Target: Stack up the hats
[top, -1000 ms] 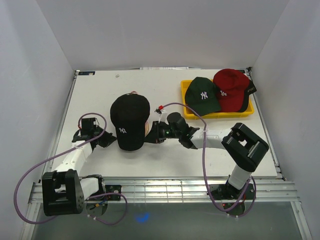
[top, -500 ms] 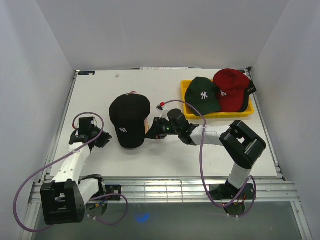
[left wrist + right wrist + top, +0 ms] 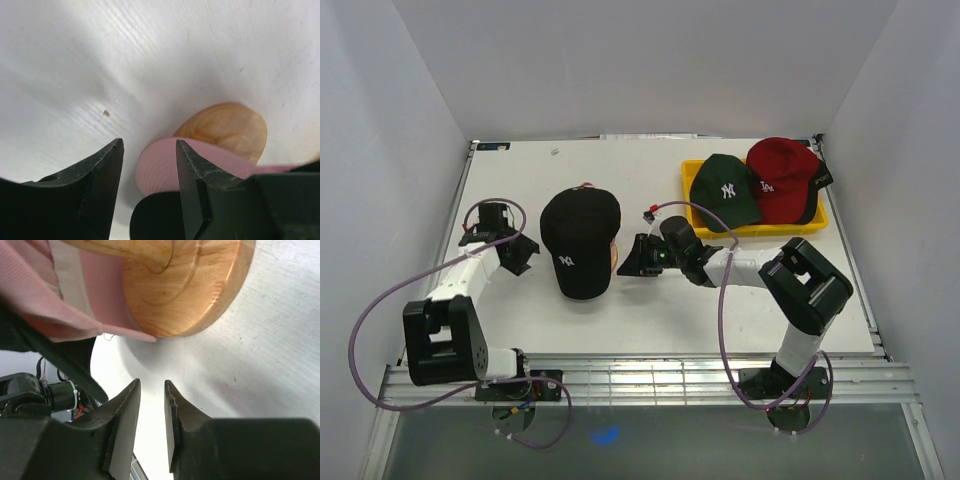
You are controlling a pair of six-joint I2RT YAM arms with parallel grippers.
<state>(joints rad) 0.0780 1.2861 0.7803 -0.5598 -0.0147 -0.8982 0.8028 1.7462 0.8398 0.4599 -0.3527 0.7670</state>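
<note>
Left gripper (image 3: 148, 144): jaws spread, nothing between them. It sits low over the table (image 3: 660, 310), just left of the hat stack and apart from it. Through the gap, the left wrist view shows a pink brim and the round base of the wooden stand (image 3: 225, 127).

Right gripper (image 3: 151, 385): jaws slightly parted with a narrow gap, bare table showing between the fingers, pinching nothing. It lies close to the table on the stack's right side, fingertips pointing at the stand base but short of it.

Hat stack, centre-left of table:
- Black cap (image 3: 578, 240) on top, domed crown, curved brim pointing toward the arm bases, white NY logo on the front.
- Pink cap (image 3: 45, 290) under it; from above only a thin pink rim at the far edge. In the right wrist view its fabric drapes over the stand, and the light inner band is visible.
- Both sit on the wooden stand. The pale wood base shows at the stack's right edge and rests flat on the table.

Yellow tray (image 3: 692, 205), far right of table, shallow:
- Green cap (image 3: 725, 190), dark green, white NY logo, in the left half, brim overhanging the near rim.
- Red cap (image 3: 782, 178), white logo, in the right half, touching the green cap.
- A dark edge (image 3: 821, 178) shows beneath the red cap at its right side; cannot tell what it is.
</note>
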